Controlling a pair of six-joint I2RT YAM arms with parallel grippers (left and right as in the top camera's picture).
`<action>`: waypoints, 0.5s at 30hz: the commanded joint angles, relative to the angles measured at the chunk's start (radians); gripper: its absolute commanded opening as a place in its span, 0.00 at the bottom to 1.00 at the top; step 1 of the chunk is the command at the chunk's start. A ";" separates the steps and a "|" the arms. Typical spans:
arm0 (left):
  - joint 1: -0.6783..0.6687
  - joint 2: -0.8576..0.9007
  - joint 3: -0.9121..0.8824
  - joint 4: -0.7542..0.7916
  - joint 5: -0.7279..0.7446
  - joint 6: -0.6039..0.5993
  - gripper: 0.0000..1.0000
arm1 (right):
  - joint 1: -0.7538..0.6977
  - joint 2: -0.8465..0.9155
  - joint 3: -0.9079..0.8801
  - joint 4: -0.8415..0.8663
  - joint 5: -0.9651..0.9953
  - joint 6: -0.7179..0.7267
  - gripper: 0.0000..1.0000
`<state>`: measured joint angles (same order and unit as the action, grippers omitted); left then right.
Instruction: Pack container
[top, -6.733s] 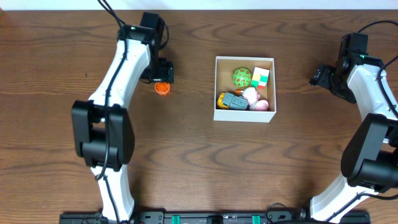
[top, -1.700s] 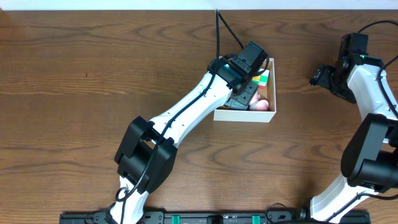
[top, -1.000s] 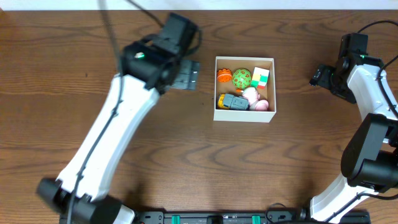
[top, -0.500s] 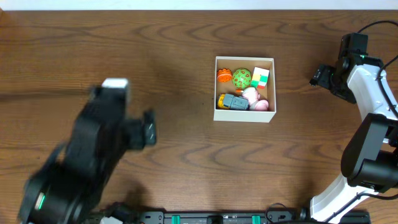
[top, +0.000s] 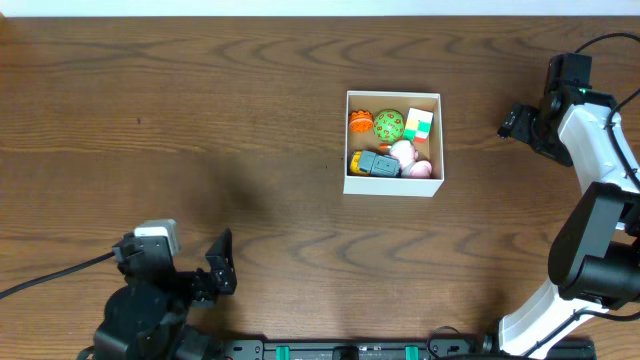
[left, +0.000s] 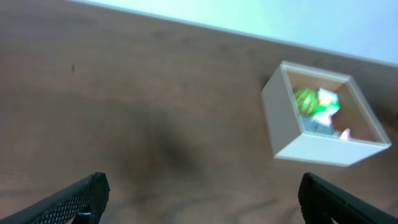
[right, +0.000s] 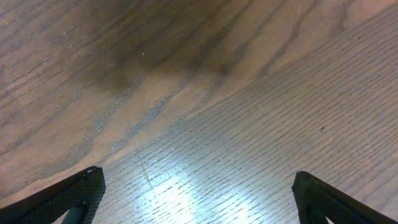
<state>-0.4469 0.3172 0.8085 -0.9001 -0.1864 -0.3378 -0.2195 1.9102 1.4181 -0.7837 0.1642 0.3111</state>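
The container (top: 346, 140) is a square white box on the table right of centre. It holds an orange ball (top: 361, 121), a green ball (top: 388, 124), a coloured cube (top: 419, 124), a grey and yellow toy (top: 374, 164) and pink toys (top: 410, 158). It also shows in the left wrist view (left: 283, 124), far ahead to the right. My left gripper (top: 215, 278) is open and empty at the front left, far from the box. My right gripper (top: 512, 122) is open and empty over bare wood, right of the box.
The dark wooden table (top: 200, 120) runs to a pale back edge. The right arm (top: 600, 170) curves along the right side. The left arm's base (top: 140, 320) sits at the front edge.
The left arm put the orange ball into the container, then swung back fast to the front left. The right arm has not moved.
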 joint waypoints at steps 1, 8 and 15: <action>0.002 -0.002 -0.001 -0.038 0.002 -0.016 0.98 | -0.001 -0.023 0.001 0.002 0.003 0.018 0.99; 0.002 -0.002 -0.001 -0.119 0.002 -0.016 0.98 | -0.001 -0.023 0.001 0.002 0.003 0.018 0.99; 0.002 -0.002 -0.001 -0.177 0.010 -0.016 0.98 | -0.001 -0.023 0.001 0.002 0.003 0.018 0.99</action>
<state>-0.4469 0.3176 0.8062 -1.0733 -0.1864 -0.3439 -0.2195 1.9102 1.4181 -0.7837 0.1642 0.3111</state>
